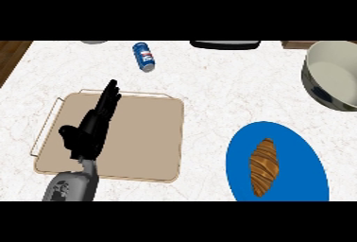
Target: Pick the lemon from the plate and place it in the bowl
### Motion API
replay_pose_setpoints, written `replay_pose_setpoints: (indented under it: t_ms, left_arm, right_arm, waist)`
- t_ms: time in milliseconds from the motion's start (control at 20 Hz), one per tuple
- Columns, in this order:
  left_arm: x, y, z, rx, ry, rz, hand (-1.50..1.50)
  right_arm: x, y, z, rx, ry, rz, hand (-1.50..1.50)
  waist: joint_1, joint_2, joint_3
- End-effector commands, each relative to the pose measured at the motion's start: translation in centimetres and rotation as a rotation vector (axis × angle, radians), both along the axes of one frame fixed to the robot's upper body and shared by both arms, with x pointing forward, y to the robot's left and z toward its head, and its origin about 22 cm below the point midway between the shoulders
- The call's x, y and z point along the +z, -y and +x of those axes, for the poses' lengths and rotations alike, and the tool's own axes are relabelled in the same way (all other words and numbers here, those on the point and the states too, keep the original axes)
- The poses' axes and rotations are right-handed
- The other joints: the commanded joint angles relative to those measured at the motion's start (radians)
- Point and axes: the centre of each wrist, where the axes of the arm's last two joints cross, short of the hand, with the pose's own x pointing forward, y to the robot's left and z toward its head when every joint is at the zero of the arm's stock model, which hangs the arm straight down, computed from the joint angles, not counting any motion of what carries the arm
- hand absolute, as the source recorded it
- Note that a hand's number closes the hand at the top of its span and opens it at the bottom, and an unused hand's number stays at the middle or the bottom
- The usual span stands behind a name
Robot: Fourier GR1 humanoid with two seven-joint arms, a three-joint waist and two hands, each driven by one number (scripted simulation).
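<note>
A blue plate (296, 142) lies at the lower right of the counter. On it sits a brown, ridged, croissant-like thing (263, 165); no lemon shows anywhere. A grey bowl (322, 64) with a pale inside stands at the far right, beyond the plate, and nothing shows in it. My left hand (87, 134) rests open at the lower left, fingers straight and pointing away, over a tan tray and well left of the plate. My right hand is out of view.
The tan tray (150, 137) with thin wire handles lies under my left hand. A blue can (144, 56) lies on its side at the back. A black object (225, 44) sits at the far edge. The counter's wooden border (10, 56) runs along the left.
</note>
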Motion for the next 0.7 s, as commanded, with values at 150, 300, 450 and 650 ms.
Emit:
replay_pose_setpoints:
  t_ms: [150,300,450,650]
  left_arm:
    - [1.0,-0.1,0.2,-0.010,0.008,0.001,0.00]
    - [-0.6,0.0,-0.4,-0.016,-0.010,-0.007,0.00]
    - [0.7,-0.5,0.0,-0.006,0.002,0.016,0.00]
    - [-0.3,0.4,-0.2,-0.017,0.006,0.013,0.00]
  right_arm:
    - [-5.2,-0.1,5.2,-0.077,0.000,-0.060,1.50]
    - [-6.0,1.5,5.9,-0.105,0.010,-0.094,1.50]
    - [-7.3,3.1,6.0,-0.113,-0.021,-0.079,1.50]
    - [-8.4,3.9,6.1,-0.097,-0.138,-0.116,1.50]
  waist:
    - [0.011,0.003,0.001]
    - [0.013,0.006,0.001]
    - [0.007,0.004,0.002]
    - [0.027,0.014,0.003]
